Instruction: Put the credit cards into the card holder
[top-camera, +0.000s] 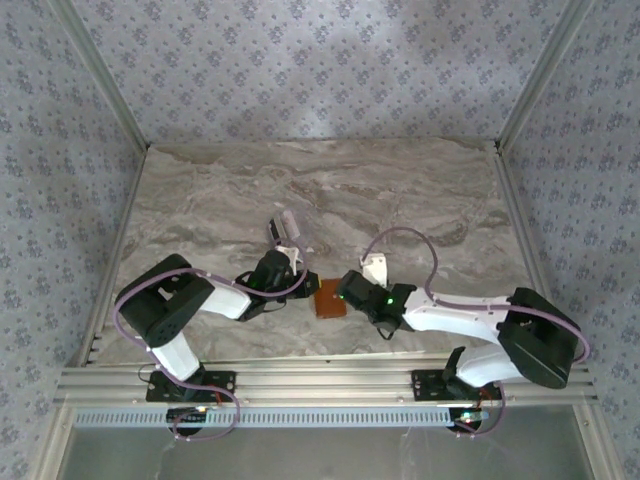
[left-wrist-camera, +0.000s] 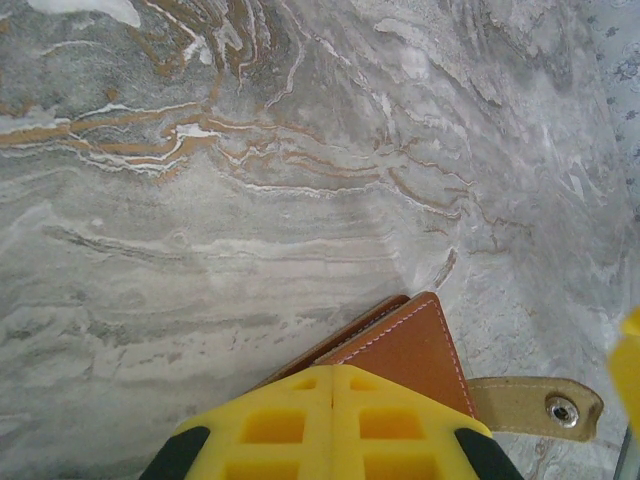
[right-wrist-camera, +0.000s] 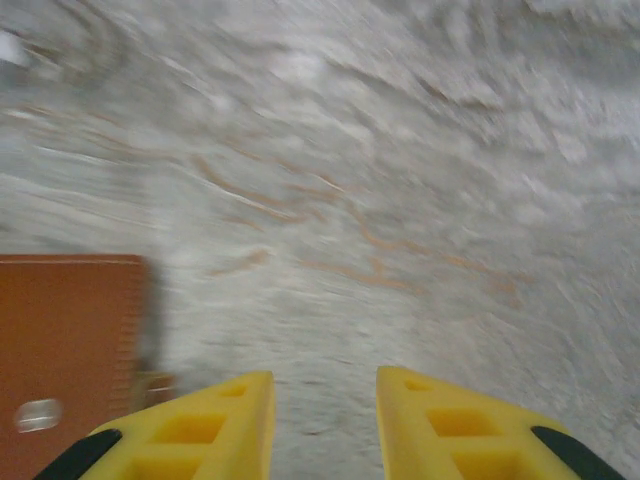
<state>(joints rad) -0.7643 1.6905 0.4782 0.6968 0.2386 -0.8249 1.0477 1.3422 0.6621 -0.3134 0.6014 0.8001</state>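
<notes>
**A:** Where's the wallet (top-camera: 328, 298) now?

**B:** Flat on the table (top-camera: 400, 190), toward its near edge, between my two grippers. It looks folded, with its tab (left-wrist-camera: 535, 405) lying loose. Whether the cards are inside, I can't tell. I'd say the clasp at least is left to do.

**A:** And the arms?

**B:** Both reach inward, low. The left gripper (left-wrist-camera: 332, 385) has its fingers pressed together, tips over the wallet's corner. I can't say if they're pinching leather. The right gripper (right-wrist-camera: 325, 400) has its fingers apart with nothing between them, and the wallet is just to its left.

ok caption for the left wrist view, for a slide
Left gripper, shut, over the brown leather card holder, clasp tab unfastened, on the marble table.
</notes>
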